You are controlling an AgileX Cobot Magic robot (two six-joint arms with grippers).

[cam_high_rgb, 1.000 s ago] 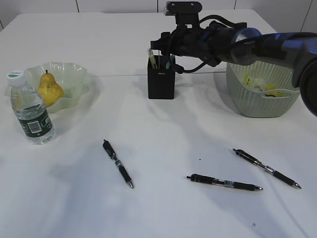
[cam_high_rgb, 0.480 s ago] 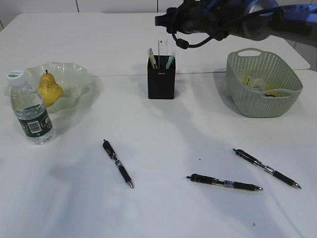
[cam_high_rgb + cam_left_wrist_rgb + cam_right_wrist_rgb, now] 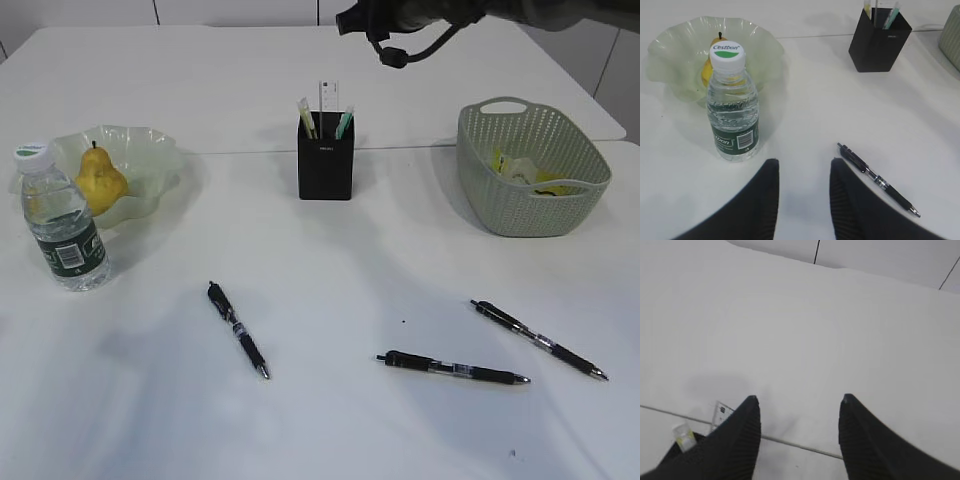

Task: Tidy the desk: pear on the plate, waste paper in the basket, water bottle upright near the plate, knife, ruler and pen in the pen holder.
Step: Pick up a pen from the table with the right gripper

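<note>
The pear (image 3: 100, 182) lies on the pale-green plate (image 3: 150, 150), and the water bottle (image 3: 62, 225) stands upright just in front. The clear ruler (image 3: 328, 97) stands in the black pen holder (image 3: 325, 160) beside two green-tipped pieces; I cannot tell which is the knife. Waste paper (image 3: 525, 172) lies in the basket (image 3: 530, 215). Three black pens lie on the desk (image 3: 330, 270): one left (image 3: 238, 330), one middle (image 3: 452, 369), one right (image 3: 538, 340). My left gripper (image 3: 804, 161) hovers open and empty in front of the bottle (image 3: 734, 115) and the left pen (image 3: 877, 179). My right gripper (image 3: 800, 399) is open and empty, high above the holder.
The right arm (image 3: 420, 15) crosses the top edge of the exterior view. A seam in the tabletop (image 3: 240, 152) runs behind the holder. In the left wrist view the holder (image 3: 879, 42) stands at top right and the basket's wall (image 3: 954, 30) shows at the edge.
The right arm has risen from over the pen holder to the top of the view, its gripper empty. The ruler now shows standing in the holder. Nothing else moved.
</note>
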